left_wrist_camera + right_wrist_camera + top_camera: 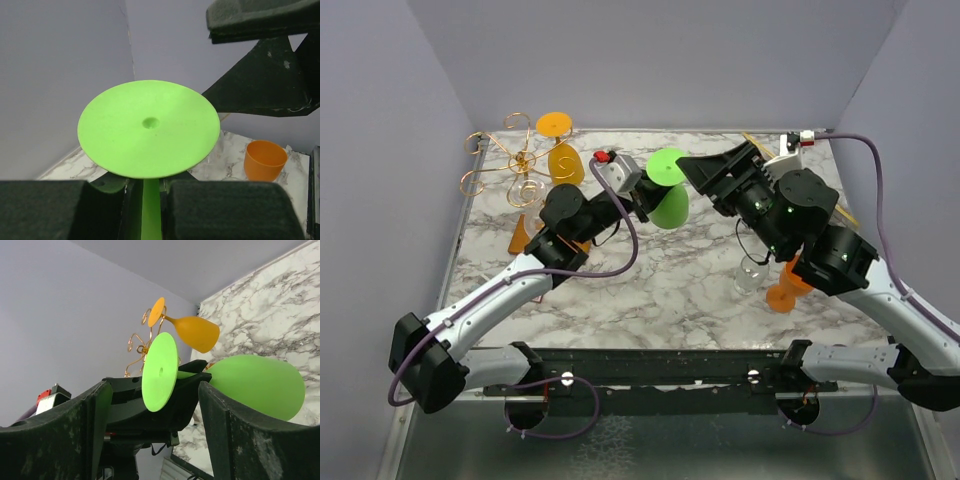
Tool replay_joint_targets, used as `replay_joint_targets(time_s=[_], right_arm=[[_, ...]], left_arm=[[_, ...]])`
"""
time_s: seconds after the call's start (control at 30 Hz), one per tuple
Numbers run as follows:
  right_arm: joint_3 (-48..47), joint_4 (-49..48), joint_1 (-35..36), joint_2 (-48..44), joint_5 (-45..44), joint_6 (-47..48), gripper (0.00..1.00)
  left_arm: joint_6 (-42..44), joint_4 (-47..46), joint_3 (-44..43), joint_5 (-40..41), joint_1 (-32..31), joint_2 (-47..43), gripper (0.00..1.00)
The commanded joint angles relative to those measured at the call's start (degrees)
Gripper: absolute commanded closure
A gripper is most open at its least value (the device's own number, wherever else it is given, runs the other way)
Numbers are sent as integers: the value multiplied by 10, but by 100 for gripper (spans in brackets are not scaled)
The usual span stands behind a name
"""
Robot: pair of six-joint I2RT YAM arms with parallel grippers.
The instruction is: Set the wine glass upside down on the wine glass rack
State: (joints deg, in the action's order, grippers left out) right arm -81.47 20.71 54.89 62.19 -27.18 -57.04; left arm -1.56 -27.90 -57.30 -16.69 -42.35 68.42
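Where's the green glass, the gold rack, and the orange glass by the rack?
green glass (149, 127), left wrist view, its round foot
gold rack (525, 160), top view, its middle
orange glass (565, 163), top view, its bowl

Left arm (500, 295), right arm (910, 310): white shells on long links, black joint housings, black bases. Purple cable (850, 136) along each. Left tool (648, 198), right tool (692, 170): black, wedge-shaped. Pads (235, 212) matte, foam-textured. Grey wrist block (620, 172), red tab. Green lights (766, 209) on right wrist.

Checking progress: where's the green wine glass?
Top view, centre: the green wine glass sits in the left pincer, between the wine glass rack and the right pincer.
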Motion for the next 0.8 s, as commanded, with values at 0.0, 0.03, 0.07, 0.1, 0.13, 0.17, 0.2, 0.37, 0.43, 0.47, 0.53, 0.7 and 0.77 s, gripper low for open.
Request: replay_joint_targets(time_s=[0.0, 0.03, 0.07, 0.1, 0.13, 0.17, 0.2, 0.37, 0.43, 0.47, 0.53, 0.7, 0.77], right_arm=[[7, -1, -7, 15, -6, -20, 28], [8, -10, -14, 18, 18, -17, 32], [10, -20, -26, 25, 49, -16, 36], [8, -23, -39, 33, 80, -21, 40], [8, -27, -52, 43, 108, -27, 45], [7, -30, -63, 52, 135, -35, 49], [9, -33, -71, 57, 153, -41, 54], [51, -84, -76, 44, 165, -56, 79], [60, -86, -78, 38, 165, -62, 86], [64, -90, -79, 37, 167, -64, 90], [72, -96, -80, 32, 171, -70, 98], [96, -108, -82, 13, 149, -76, 99], [108, -116, -84, 0, 137, -74, 99]], left_arm=[[13, -23, 13, -13, 0, -20, 100], [13, -23, 14, -15, 0, -23, 100], [13, -23, 17, -16, -1, -25, 100], [13, -23, 20, -17, 0, -29, 100], [13, -23, 23, -17, 0, -32, 100], [11, -23, 25, -16, 0, -34, 100], [6, -22, 29, -13, 0, -37, 100], [-13, -20, 50, -19, 0, -49, 100], [-15, -18, 55, -22, 0, -53, 100], [-16, -17, 57, -22, 0, -54, 100], [-26, -16, 59, -15, -1, -57, 100], [-70, 27, 41, 13, 0, -63, 43], [-118, 61, 27, 27, 0, -68, 27]])
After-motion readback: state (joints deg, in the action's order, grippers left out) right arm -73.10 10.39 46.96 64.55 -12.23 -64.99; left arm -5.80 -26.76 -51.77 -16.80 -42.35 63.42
